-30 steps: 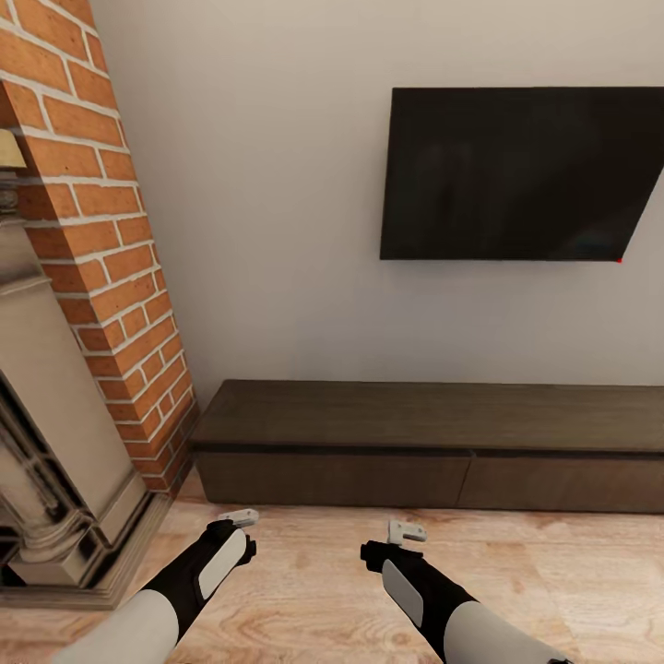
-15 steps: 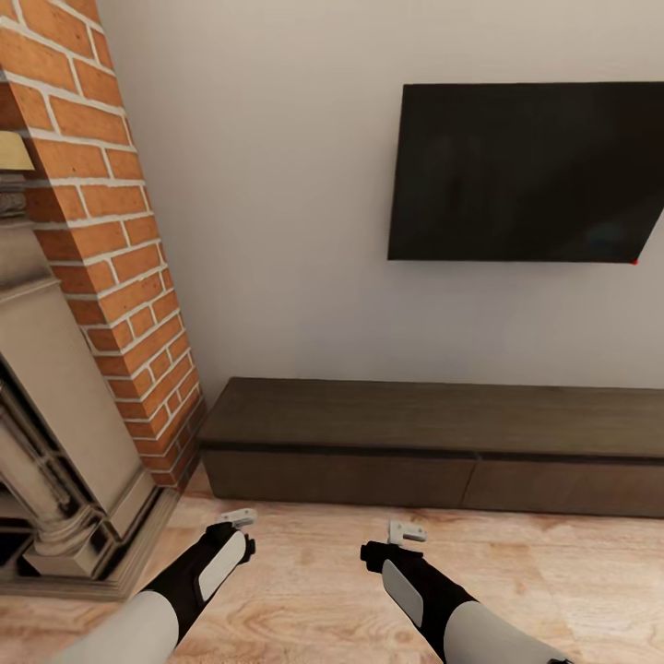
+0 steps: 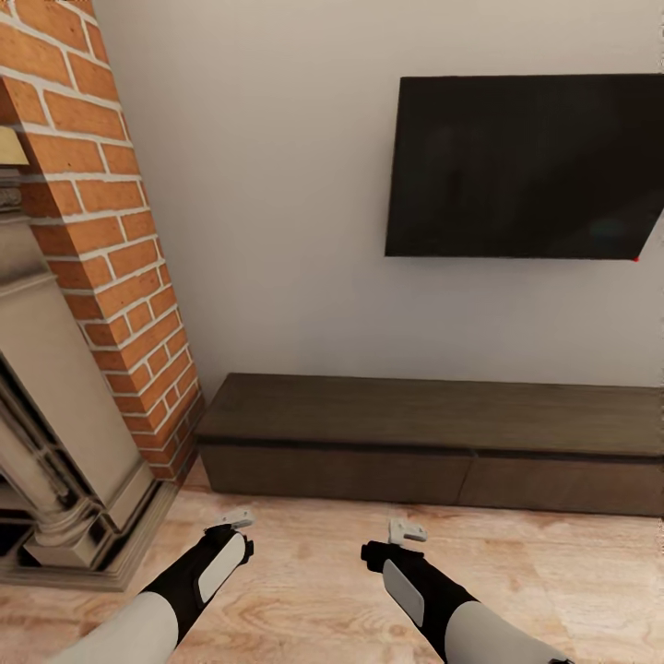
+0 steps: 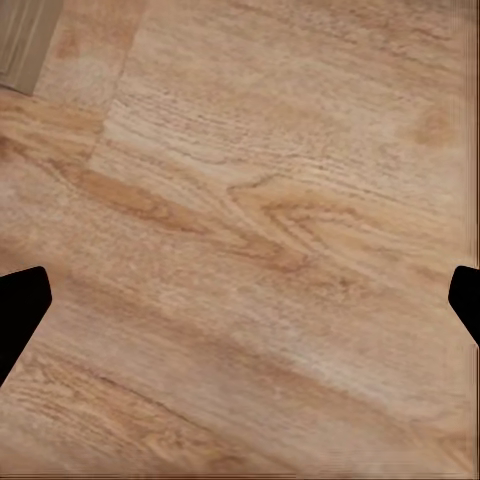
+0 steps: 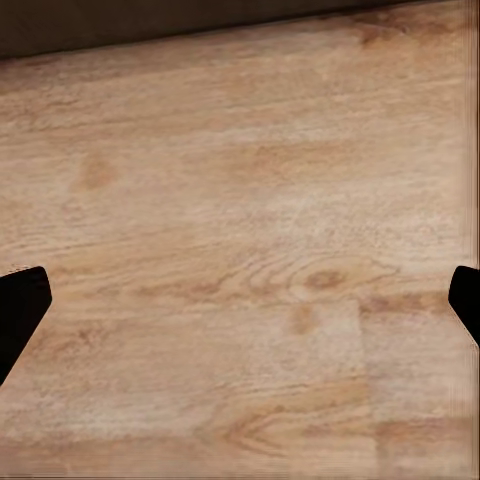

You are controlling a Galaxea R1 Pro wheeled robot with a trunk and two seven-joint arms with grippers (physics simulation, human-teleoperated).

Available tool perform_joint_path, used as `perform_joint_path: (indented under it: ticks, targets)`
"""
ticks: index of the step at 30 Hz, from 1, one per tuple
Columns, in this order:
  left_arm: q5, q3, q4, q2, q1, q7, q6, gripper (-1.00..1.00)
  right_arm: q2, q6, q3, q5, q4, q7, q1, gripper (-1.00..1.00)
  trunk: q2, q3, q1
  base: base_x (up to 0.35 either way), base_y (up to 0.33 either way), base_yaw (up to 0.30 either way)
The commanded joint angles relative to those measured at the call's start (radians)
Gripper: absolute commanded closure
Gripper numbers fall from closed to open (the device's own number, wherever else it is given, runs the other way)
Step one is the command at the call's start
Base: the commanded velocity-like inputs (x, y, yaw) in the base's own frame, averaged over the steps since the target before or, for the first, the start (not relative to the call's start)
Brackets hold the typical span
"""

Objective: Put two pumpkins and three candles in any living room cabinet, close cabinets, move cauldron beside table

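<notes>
The long, low, dark brown cabinet point(image 3: 433, 433) stands against the pale wall of the living room, with its two visible drawer fronts flush and closed and its top bare. Above it a black TV point(image 3: 526, 166) hangs on the wall. To the left rises a red brick fireplace point(image 3: 101, 231) with a pale stone surround at its foot. The light wood plank floor point(image 3: 314, 572) runs up to the cabinet's base.

Both arms reach forward low over the floor, short of the cabinet. In the head view the left gripper point(image 3: 239, 519) and the right gripper point(image 3: 406, 531) hang above bare planks. Each wrist view looks down on floorboards, with dark fingertips point(image 4: 20, 305) at the two edges of the picture, set wide apart with nothing between them; the right gripper's fingertips point(image 5: 20, 305) stand the same way, and the cabinet's dark base shows along one edge of that view
</notes>
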Motion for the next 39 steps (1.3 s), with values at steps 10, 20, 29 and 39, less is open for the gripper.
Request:
perform_joint_path:
  ticks: [10, 20, 29, 39]
  targets:
    - [0.005, -0.006, -0.002, 0.001, -0.001, 0.008, 0.004, -1.0, -0.007, 0.005, 0.008, -0.006, -0.002, -0.006, -0.001, -1.0, -0.001, -0.008, 0.0, -0.287, -0.047, -0.169]
    - [0.004, -0.006, -0.002, 0.001, -0.001, 0.008, 0.004, -1.0, -0.008, 0.005, 0.008, -0.007, -0.002, -0.006, -0.001, -1.0, -0.001, -0.016, 0.0, -0.235, -0.001, -0.242]
    - [0.004, -0.006, -0.002, 0.001, -0.001, 0.008, 0.004, -1.0, -0.008, 0.005, 0.008, -0.009, -0.002, -0.006, -0.001, -1.0, -0.001, -0.022, 0.0, -0.012, 0.0, -0.255]
    - [0.004, -0.007, -0.002, 0.001, -0.001, 0.008, 0.004, -1.0, -0.008, 0.005, 0.008, -0.011, -0.002, -0.006, -0.001, -1.0, -0.001, -0.028, 0.0, 0.0, 0.0, -0.257]
